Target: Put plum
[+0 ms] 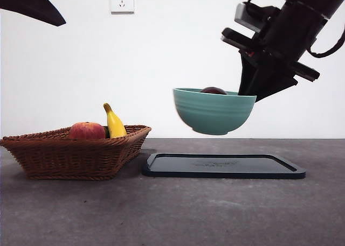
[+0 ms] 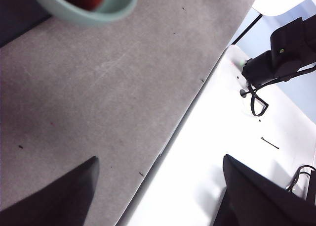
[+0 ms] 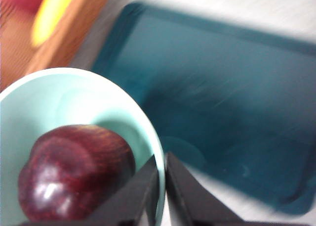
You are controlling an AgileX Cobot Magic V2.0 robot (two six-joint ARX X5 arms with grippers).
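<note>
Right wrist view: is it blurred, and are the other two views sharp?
Right wrist view: motion-smeared, tray and basket streaked, plum softer but readable. Front view: sharp, bowl crisp, arm dark against the bright wall. Left wrist view: table sharp.

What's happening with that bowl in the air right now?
Right hand clamped on teal bowl rim, holding it above dark tray. Plum inside bowl. Left hand open, idle. Nothing in the way.
</note>
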